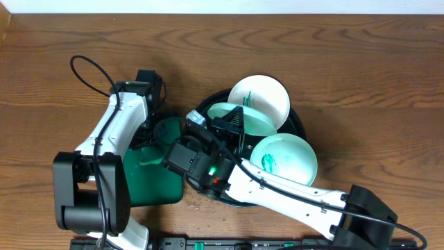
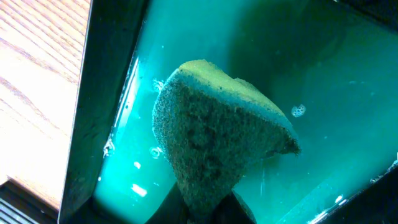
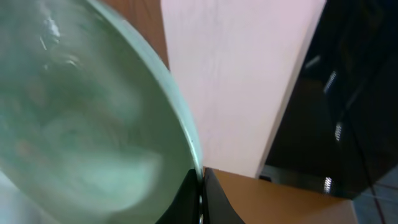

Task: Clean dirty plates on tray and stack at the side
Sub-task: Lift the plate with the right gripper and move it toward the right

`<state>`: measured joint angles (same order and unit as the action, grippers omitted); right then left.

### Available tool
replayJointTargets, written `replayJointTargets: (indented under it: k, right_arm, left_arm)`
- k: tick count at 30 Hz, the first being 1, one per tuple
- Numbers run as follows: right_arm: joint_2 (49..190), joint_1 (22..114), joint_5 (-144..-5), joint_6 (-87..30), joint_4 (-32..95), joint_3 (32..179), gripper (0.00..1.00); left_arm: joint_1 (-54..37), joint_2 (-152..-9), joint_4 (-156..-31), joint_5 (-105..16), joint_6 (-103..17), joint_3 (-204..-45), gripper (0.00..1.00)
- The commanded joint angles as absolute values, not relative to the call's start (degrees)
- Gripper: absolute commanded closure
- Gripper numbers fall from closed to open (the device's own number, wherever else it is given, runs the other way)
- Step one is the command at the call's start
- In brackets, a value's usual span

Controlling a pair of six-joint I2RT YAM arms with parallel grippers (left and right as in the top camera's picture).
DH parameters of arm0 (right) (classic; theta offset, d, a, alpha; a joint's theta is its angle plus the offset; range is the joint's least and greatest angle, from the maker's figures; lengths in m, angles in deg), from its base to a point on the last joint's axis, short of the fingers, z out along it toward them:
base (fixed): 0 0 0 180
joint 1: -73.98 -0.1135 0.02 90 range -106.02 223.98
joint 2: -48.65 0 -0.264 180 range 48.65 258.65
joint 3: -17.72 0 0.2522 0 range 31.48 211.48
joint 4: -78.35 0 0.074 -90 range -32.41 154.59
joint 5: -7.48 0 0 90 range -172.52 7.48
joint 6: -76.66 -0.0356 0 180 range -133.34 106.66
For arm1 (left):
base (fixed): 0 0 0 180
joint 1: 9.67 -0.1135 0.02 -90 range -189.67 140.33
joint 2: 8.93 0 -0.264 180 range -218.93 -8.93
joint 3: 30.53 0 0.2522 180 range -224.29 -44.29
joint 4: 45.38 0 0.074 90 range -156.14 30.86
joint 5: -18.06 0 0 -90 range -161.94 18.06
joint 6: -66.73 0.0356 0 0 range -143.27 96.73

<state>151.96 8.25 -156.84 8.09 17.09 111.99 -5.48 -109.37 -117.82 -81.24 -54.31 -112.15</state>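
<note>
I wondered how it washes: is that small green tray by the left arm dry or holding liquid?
Holding liquid: the small green tray shows bubbles and bright glints on a teal surface around the sponge.

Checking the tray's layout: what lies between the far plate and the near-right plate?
The third plate, gripped at its rim by the right gripper, as the overhead view shows.
</note>
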Motion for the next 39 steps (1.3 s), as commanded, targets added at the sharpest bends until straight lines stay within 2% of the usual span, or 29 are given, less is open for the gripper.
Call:
replayJointTargets:
  k: [1,5,19,30,39]
  right_arm:
    - [150.54,10.52,-155.99,5.64,16.96,112.14,0.99]
    - [150.54,8.51,-157.67,5.55,14.86,112.17,0.99]
    - [150.36,11.81,-145.63,-3.54,10.75,112.17,0.99]
    - [148.9,24.77,-150.04,-3.41,10.6,112.19,0.99]
    - [141.53,36.79,-149.34,-3.02,11.99,112.84,0.99]
  left_arm:
    - [-5.63,-109.55,-118.17,-81.35,-53.51,-112.78,0.93]
    - [-5.63,-109.55,-118.19,-81.35,-53.51,-112.76,0.92]
    - [-5.63,-109.55,-117.77,-81.32,-53.51,-112.76,0.93]
    - [-5.63,-109.55,-117.75,-81.35,-53.53,-112.76,0.92]
    - [-5.63,-109.55,-117.29,-81.35,-53.51,-112.78,0.93]
